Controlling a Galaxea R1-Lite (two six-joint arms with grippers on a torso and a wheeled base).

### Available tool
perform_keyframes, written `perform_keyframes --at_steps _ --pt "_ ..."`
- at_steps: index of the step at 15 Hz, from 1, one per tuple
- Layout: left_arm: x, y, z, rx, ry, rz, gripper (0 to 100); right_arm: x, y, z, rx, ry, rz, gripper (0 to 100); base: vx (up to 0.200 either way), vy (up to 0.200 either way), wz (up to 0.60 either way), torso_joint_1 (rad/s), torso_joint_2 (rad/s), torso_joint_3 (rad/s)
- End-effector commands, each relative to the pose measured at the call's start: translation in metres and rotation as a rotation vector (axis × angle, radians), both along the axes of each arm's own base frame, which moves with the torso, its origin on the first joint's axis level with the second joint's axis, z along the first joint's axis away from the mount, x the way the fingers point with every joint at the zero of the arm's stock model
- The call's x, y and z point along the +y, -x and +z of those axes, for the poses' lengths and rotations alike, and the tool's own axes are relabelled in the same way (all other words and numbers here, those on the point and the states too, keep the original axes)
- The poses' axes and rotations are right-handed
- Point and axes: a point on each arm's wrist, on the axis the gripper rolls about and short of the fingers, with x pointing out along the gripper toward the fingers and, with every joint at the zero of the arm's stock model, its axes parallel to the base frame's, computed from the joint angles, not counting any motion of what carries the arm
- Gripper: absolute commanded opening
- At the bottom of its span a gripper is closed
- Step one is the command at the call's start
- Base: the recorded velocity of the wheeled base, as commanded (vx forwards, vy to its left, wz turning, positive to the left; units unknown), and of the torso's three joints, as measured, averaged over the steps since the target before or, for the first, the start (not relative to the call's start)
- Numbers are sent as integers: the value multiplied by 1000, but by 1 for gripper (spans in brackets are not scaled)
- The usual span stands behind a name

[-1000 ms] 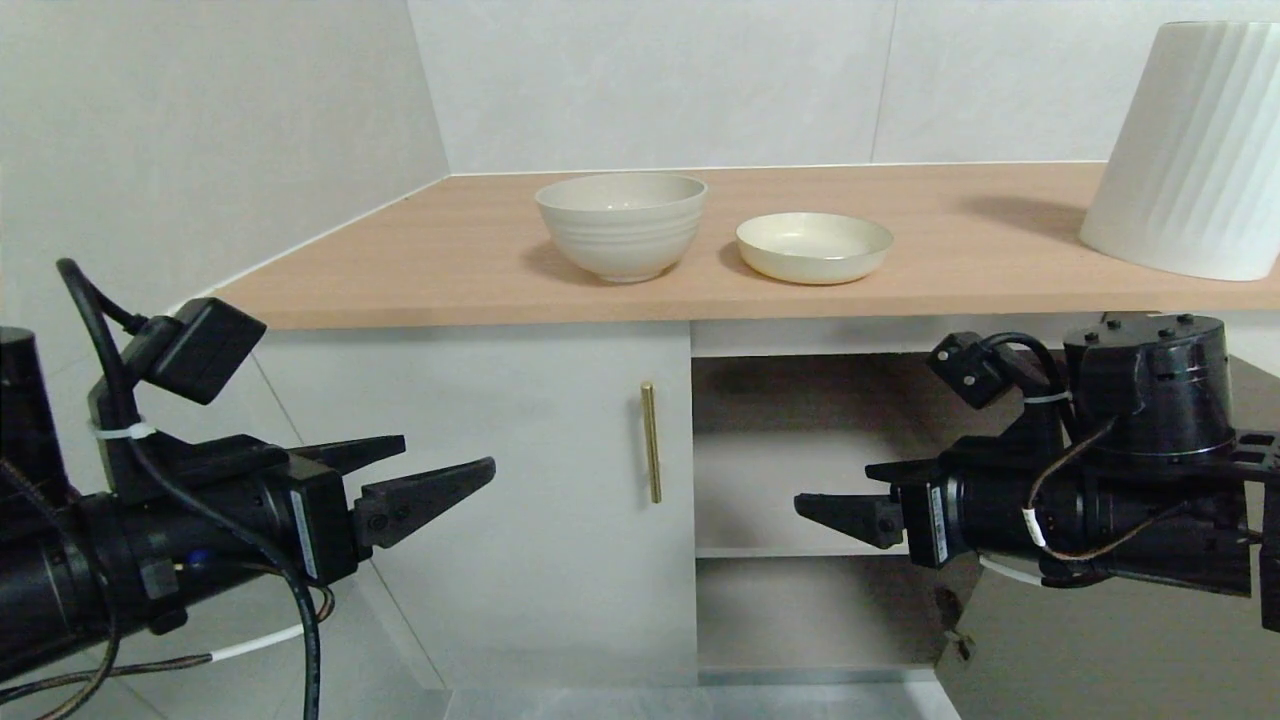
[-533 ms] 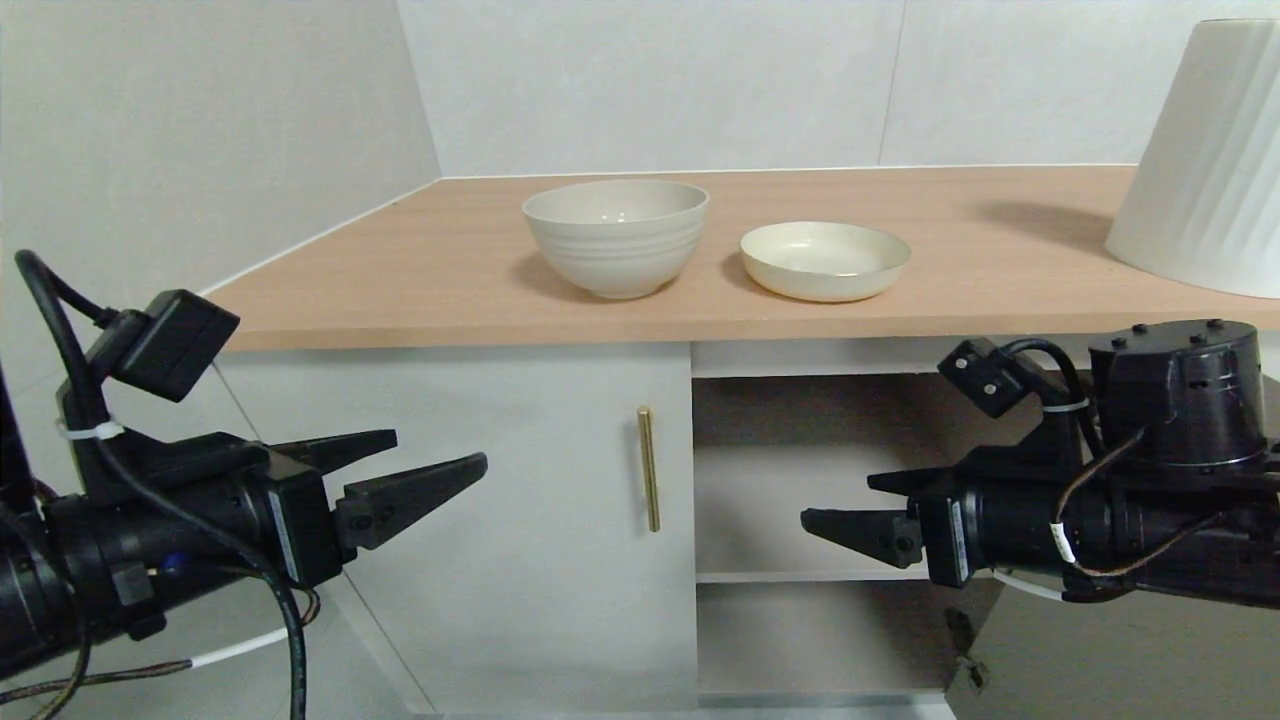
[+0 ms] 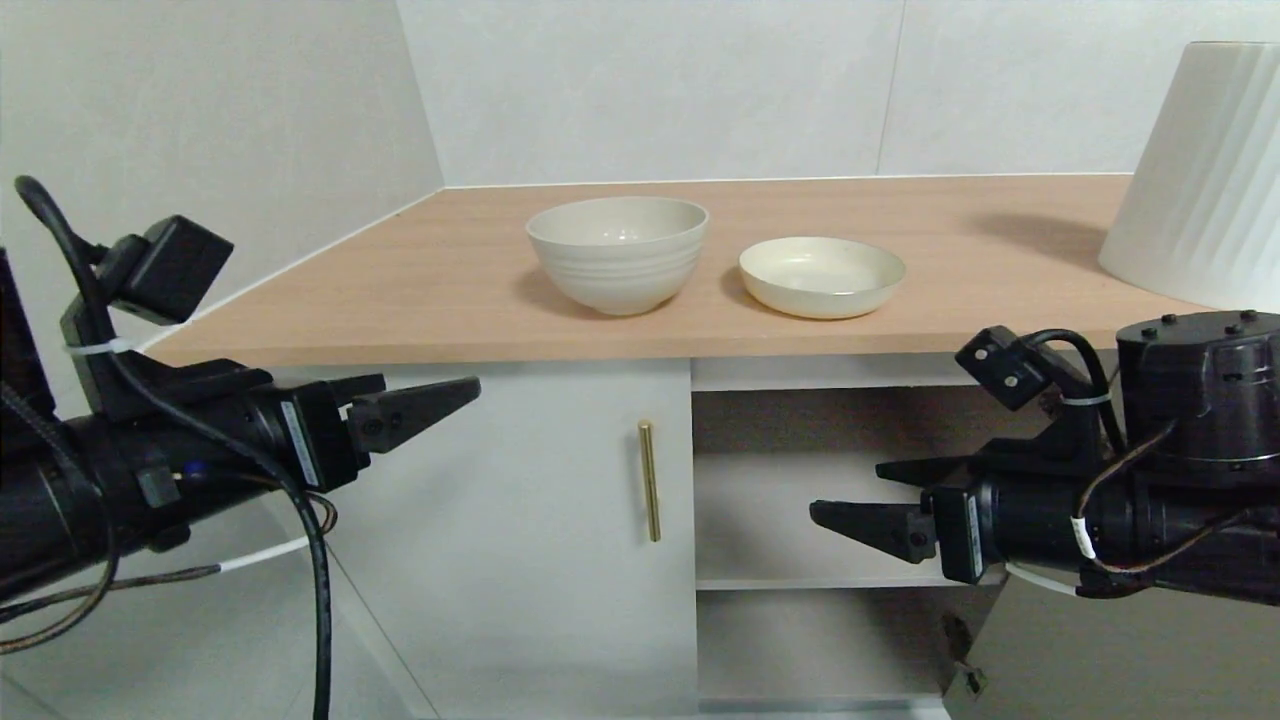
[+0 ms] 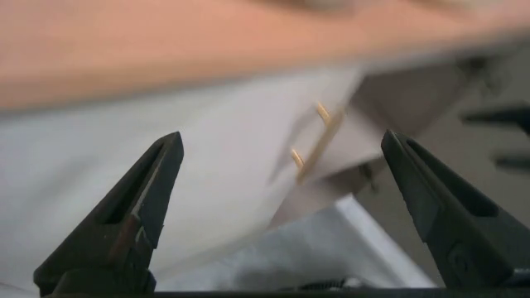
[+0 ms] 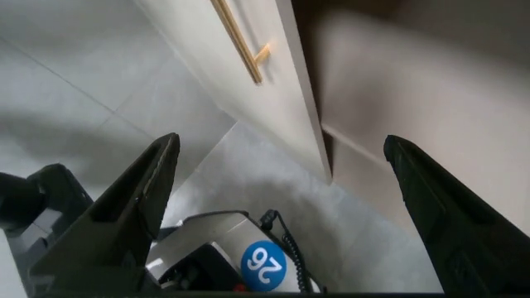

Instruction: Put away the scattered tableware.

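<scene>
A deep cream bowl and a shallow cream dish stand side by side on the wooden counter. My left gripper is open and empty, just below the counter's front edge and left of the bowl. In the left wrist view the left gripper frames the cabinet handle. My right gripper is open and empty, lower, in front of the open cabinet compartment. The right wrist view shows the right gripper spread wide above the floor.
The left cabinet door is closed, with a brass handle. The right compartment has a shelf, and its door hangs open under my right arm. A tall white ribbed object stands at the counter's right end.
The head camera has shifted, so the counter sits lower in the picture. My left gripper has risen to just under the counter edge. The right gripper has barely moved.
</scene>
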Motion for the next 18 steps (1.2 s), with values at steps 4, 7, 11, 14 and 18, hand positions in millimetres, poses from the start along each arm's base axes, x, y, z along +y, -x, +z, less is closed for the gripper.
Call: perform_keyframes --at_steps 4,7,11,14,18 --pt "-1 -13 -4 65 42 -18 100 -2 0 0 -1 1 -7 100 0 0 0 128 -367 -301" --pt "-3 -15 -3 123 50 -33 100 -3 1 3 -10 -5 -9 100 0 0 0 150 -496 -299" --pt "-9 -33 -8 223 138 -3 100 -4 -3 0 -1 0 -19 100 0 0 0 177 -476 -294" --pt "-14 -38 -11 255 160 -4 100 -4 -4 -1 5 3 -21 100 0 0 0 193 -484 -284" --pt "-23 -52 -20 310 229 4 100 1 -12 -9 15 12 -25 100 0 0 0 129 -303 -172"
